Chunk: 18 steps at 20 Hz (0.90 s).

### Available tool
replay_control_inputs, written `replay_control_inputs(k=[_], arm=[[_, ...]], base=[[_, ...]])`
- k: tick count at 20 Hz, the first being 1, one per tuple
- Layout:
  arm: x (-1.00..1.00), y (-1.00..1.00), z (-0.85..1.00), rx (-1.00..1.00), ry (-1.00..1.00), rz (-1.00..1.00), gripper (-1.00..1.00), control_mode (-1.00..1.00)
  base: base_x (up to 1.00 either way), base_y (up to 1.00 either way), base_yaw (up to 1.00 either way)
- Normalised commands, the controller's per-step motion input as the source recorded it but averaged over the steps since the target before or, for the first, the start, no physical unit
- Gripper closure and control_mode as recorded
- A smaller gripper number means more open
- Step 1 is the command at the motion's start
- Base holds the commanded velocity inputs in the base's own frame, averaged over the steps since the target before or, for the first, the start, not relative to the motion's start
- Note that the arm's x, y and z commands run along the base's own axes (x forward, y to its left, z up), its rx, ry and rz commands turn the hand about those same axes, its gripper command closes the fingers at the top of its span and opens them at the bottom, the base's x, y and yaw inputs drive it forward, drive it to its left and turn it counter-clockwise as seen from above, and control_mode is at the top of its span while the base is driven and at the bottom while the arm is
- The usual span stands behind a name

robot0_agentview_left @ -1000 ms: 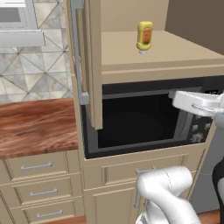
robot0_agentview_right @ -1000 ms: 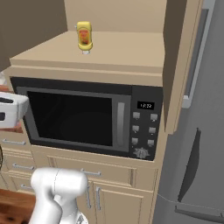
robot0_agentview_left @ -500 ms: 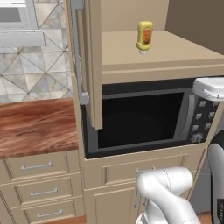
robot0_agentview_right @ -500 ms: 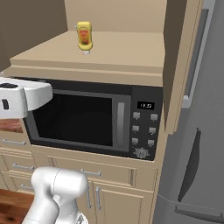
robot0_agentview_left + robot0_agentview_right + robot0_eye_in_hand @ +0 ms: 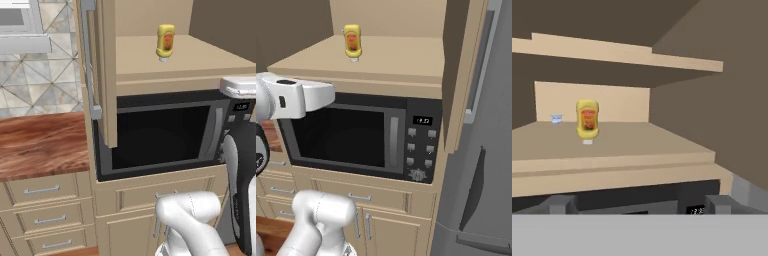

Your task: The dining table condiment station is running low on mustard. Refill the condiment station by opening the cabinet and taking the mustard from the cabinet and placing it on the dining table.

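So the tall beige wooden cabinet (image 5: 105,75) is already swung open, both doors out to the sides; looks like we're on the reach-for-the-bottle step, nothing grabbed yet; the yellow plastic mustard bottle with the orange-red label band (image 5: 165,42) stands cap-down on the beige shelf (image 5: 396,57) right above the black microwave (image 5: 366,137), toward the back. The two-finger gripper (image 5: 639,205) sits in front of the shelf edge with its dark tips spread wide and empty. Next move, I'd guess: push in and left to straddle the bottle, then squeeze. Fun bit: the hand view catches a tiny pale cup-like thing (image 5: 556,118) back-left of the bottle; the base views give the microwave keypad and grey fridge (image 5: 486,150) instead.
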Motion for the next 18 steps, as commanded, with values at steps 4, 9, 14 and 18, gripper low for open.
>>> replay_control_inputs(k=[4, 9, 14, 18], arm=[[0.62, 0.0, 0.0, 0.01, 0.03, 0.08, -1.0, -1.0], [0.82, 0.0, -0.05, 0.0, 0.05, 0.11, -1.0, -1.0], [0.7, 0.0, 0.0, 0.0, 0.02, 0.06, -1.0, -1.0], [0.66, 0.01, 0.0, 0.0, 0.0, 0.02, -1.0, -1.0]], base=[[0.0, 0.0, 0.0], [0.0, 0.0, 0.0], [0.0, 0.0, 0.0], [0.0, 0.0, 0.0]])
